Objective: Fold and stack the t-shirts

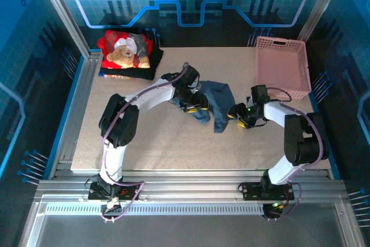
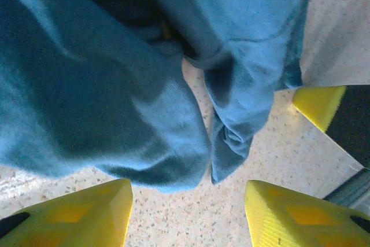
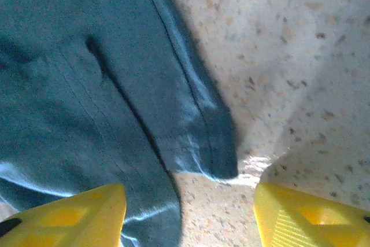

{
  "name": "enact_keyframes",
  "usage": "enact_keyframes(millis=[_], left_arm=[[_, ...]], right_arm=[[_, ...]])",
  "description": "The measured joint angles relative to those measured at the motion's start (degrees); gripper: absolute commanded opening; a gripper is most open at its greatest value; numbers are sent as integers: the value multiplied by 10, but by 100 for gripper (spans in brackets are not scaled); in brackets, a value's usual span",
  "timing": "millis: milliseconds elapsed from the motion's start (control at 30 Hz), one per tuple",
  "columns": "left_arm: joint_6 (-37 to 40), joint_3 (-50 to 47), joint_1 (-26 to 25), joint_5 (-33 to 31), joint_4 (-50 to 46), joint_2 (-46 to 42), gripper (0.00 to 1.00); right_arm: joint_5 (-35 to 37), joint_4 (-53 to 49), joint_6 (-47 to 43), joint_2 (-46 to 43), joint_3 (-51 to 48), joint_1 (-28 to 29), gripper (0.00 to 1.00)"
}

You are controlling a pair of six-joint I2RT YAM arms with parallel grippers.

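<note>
A crumpled slate-blue t-shirt point(image 1: 215, 101) lies mid-table between both arms. My left gripper point(image 1: 195, 107) hovers at its left edge, open, with bare table between the yellow fingers point(image 2: 81, 212) and the cloth point(image 2: 115, 85) just beyond them. My right gripper point(image 1: 235, 114) is at the shirt's right edge, open, a hem point(image 3: 202, 125) lying ahead of its yellow fingers point(image 3: 300, 215). The other arm's yellow fingertip point(image 2: 321, 105) shows in the left wrist view. A red teddy-bear t-shirt point(image 1: 126, 49) sits folded on a black one point(image 1: 132, 71) at the back left.
A pink lattice basket point(image 1: 281, 65) stands at the back right of the speckled table point(image 1: 150, 143). Aluminium frame rails point(image 1: 75, 102) run along the table's left and near edges.
</note>
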Motion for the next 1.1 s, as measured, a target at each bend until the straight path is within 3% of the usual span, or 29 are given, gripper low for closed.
enact_keyframes(millis=[200, 333, 500, 567, 633, 800, 1033, 1100], left_arm=[[-7, 58, -13, -21, -24, 55, 48], [-8, 71, -22, -30, -40, 80, 38], [-2, 78, -24, -42, -61, 103, 15], [5, 79, -24, -52, -75, 104, 0], [14, 82, -23, -62, -84, 104, 0], [14, 68, -12, -88, -86, 70, 0], [12, 13, 31, -106, -50, -91, 0], [12, 7, 39, -95, -35, -119, 10]], right_arm=[[0, 4, 2, 33, 35, 0, 52], [5, 0, 2, 52, 52, 1, 45], [10, -11, 1, 74, 70, 2, 22], [12, -14, 0, 81, 76, 3, 7], [13, -17, 2, 82, 79, 5, 0], [14, -32, 5, 72, 99, 5, 0], [18, -52, 1, 0, 130, 9, 0], [18, -55, -1, -11, 136, 9, 0]])
